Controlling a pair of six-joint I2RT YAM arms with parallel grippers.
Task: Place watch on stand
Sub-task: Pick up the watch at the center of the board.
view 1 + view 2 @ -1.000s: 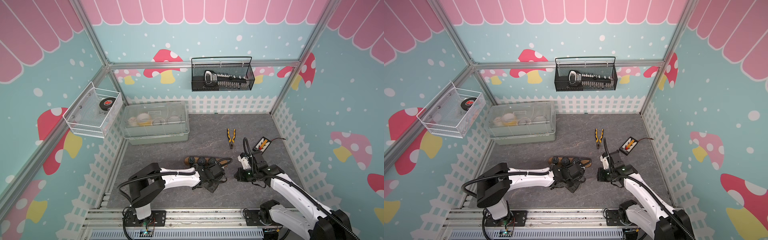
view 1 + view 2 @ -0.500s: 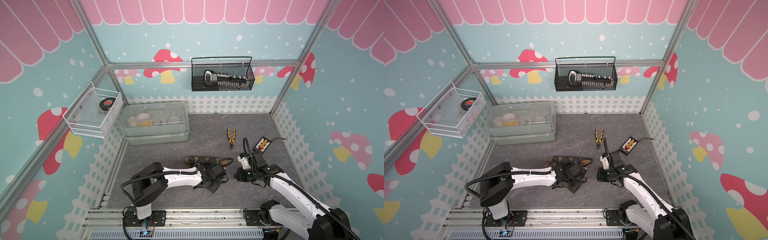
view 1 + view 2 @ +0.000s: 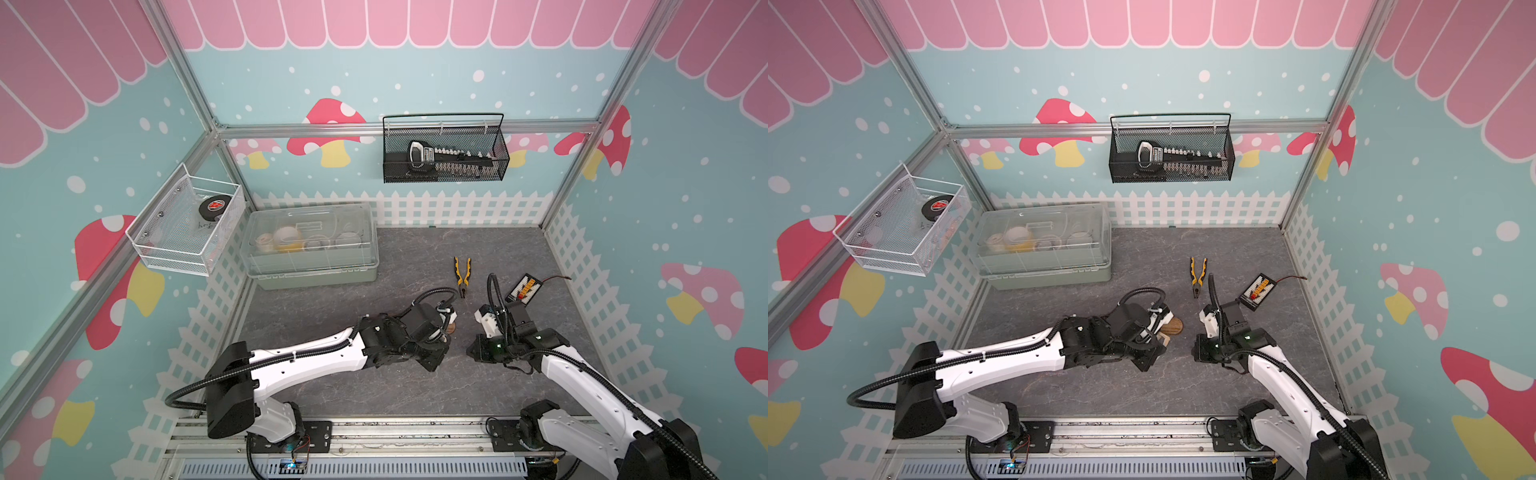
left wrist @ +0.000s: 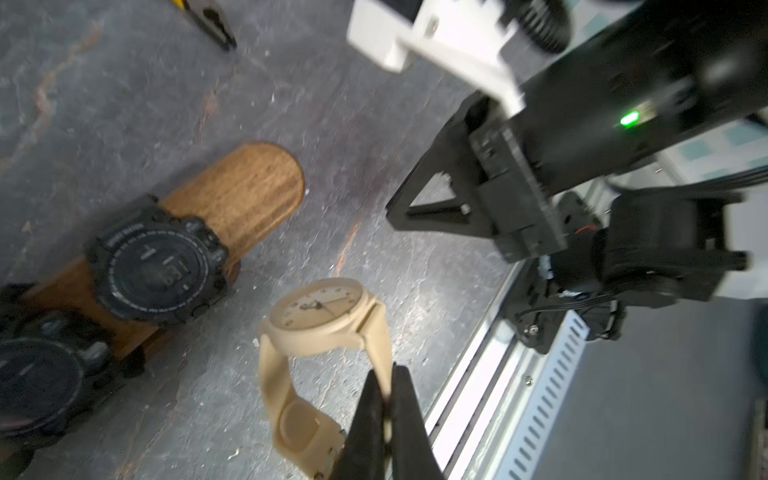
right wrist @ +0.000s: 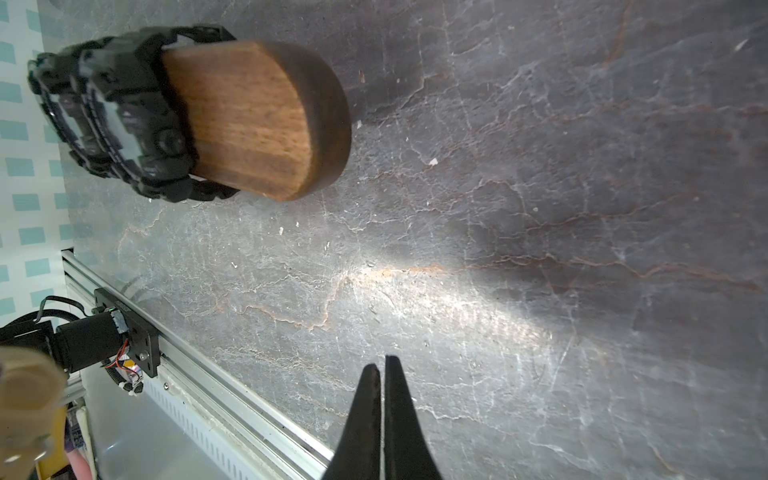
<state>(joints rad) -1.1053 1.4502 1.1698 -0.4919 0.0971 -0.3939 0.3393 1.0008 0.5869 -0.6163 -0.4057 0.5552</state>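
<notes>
Two grippers in view, both closed. Left gripper [image 4: 390, 384]: jaws pinched tight on the strap of the beige watch [image 4: 320, 316], just past the case on one side. The watch hangs from the fingertips, dial up and strap looped shut. It is off the stand [image 4: 245, 187] but just beside it, over the grey slate-pattern floor [image 4: 124, 104]. The lower loop of the strap is clear of the floor. Stand: brown wooden bar, its rounded end bare. Black watches [image 4: 158, 266], three of them, sit wrapped round the bar side by side, further along from that bare end. The middle one is partly cut off and blurred in the left wrist view. Right gripper [image 5: 383, 368]: jaws pressed together with nothing between them, over bare floor, pointing toward the bare end of the stand but apart from it. In both top views most of the stand is hidden under the left wrist. Only its rounded tip shows, a little below the centre of the frame, in the gap between the two arms. Yellow-handled pliers [image 3: 462, 276] lie on the floor just above that gap.
</notes>
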